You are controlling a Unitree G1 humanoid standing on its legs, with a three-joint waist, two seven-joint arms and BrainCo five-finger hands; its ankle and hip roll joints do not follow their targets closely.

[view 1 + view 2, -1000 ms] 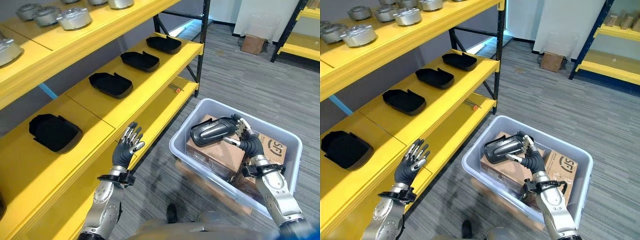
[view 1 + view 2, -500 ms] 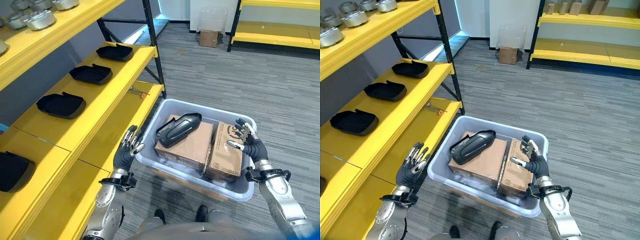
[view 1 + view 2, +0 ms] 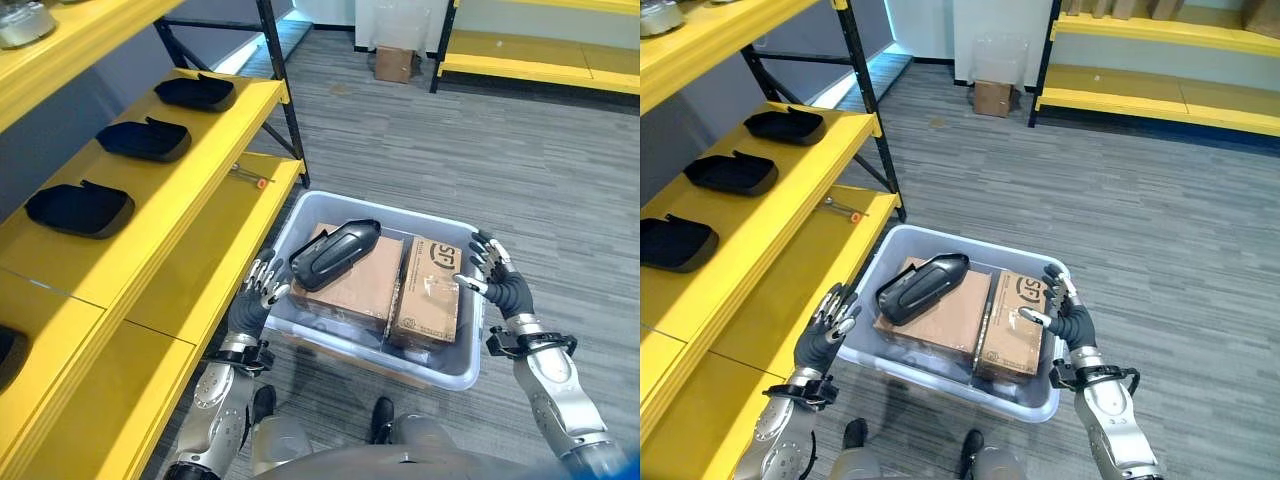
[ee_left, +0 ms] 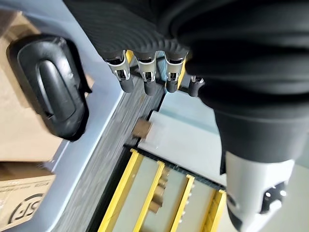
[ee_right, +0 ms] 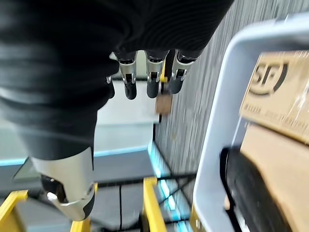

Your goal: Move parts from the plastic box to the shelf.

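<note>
Left hand (image 3: 252, 305): fingers spread, empty, just beside left wall of plastic box (image 3: 452, 365). Right hand (image 3: 497, 284): fingers spread, empty, at box's right rim. Black part (image 3: 333, 253): lies loose and tilted atop left cardboard carton (image 3: 358, 287) in box; second carton (image 3: 428, 297) beside it. Yellow shelf (image 3: 190, 235): to robot's left, matching black parts (image 3: 80, 207) already placed.

Risks, judged: part perched unsecured, so bumping box could slide it off carton; one-hand grasp on smooth rounded shell may slip; reach across rim may snag wall.
</note>
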